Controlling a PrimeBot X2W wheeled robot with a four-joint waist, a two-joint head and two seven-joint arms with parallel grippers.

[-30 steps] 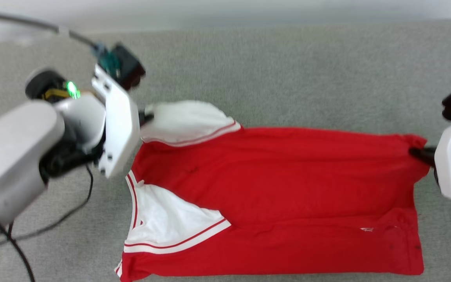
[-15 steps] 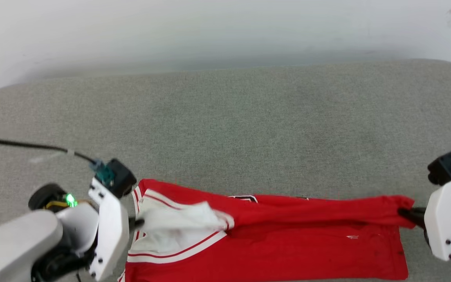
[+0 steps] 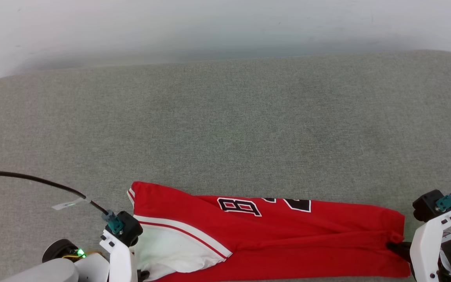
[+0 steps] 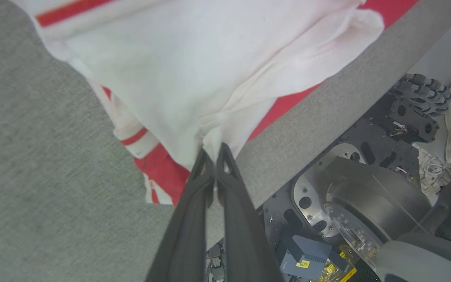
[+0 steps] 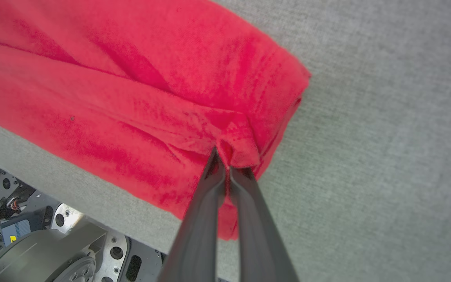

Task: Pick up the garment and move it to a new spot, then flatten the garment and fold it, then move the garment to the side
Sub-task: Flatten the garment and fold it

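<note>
Head view: garment (image 3: 272, 239) lies stretched left to right along the near edge of the grey fabric surface (image 3: 225, 129), doubled over lengthwise. Red body is up, a black-and-white number print shows on the top layer, white sleeve (image 3: 170, 250) with striped trim sits at the garment's left end. Left gripper (image 3: 143, 275) is at the garment's near left end, right gripper (image 3: 395, 246) at its near right corner, the two well apart. A long crease in the red cloth runs into the right grip

Left wrist view: left fingers (image 4: 194, 203) are pinched narrow on a fold of the white sleeve, cloth bunched at the tips. Red fabric under the sleeve stops short of the surface's near edge. Robot base (image 4: 366, 196) shows below that edge

Right wrist view: right fingers (image 5: 202, 219) are pinched narrow on a puckered bit of the red corner, fabric gathered right at the tips. Lower layer stops short of the near edge, doesn't overhang

Black cable (image 3: 33, 180) crosses the left side of the surface to the left wrist; pale wall (image 3: 225, 27) runs behind the far edge
</note>
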